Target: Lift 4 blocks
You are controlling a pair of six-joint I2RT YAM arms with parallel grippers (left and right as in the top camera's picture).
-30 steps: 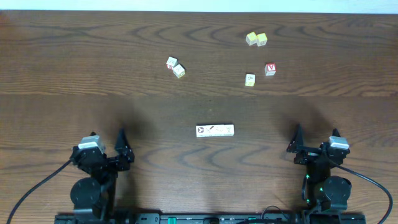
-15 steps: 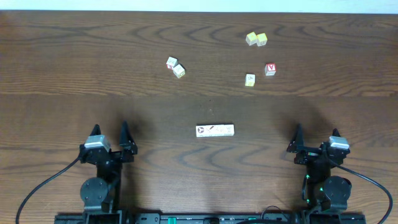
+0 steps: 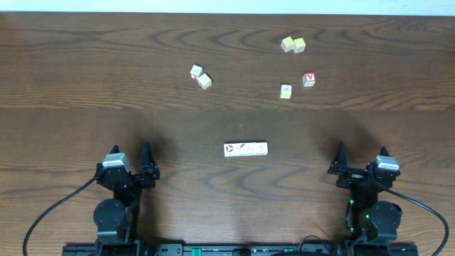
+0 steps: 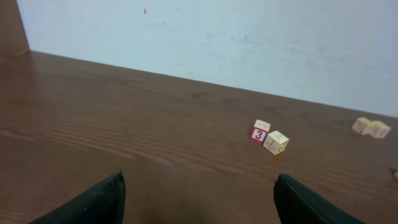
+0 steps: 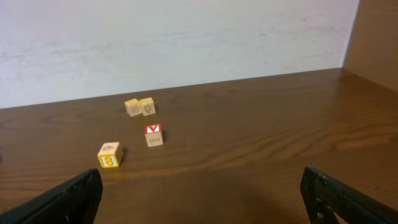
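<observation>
The blocks (image 3: pixel 245 149) are pale cream cubes lying side by side in one short row at the middle of the table, seen only in the overhead view. My left gripper (image 3: pixel 131 152) is at the near left, well to the left of the row. It is open, with nothing between its dark fingers (image 4: pixel 106 199). My right gripper (image 3: pixel 362 151) is at the near right, equally far from the row. It is open wide and empty, with bare wood between its fingers (image 5: pixel 74 199). The row is out of both wrist views.
Loose cubes lie farther back: a pair at the left (image 3: pixel 200 76), a yellow-topped pair (image 3: pixel 293 45), one yellow-topped cube (image 3: pixel 286 91) and a red-faced cube (image 3: pixel 308 79). A pale wall runs behind the table's far edge (image 4: pixel 205 84).
My left gripper has shifted a little to the right along the near edge. The right arm and all the cubes have stayed put.
</observation>
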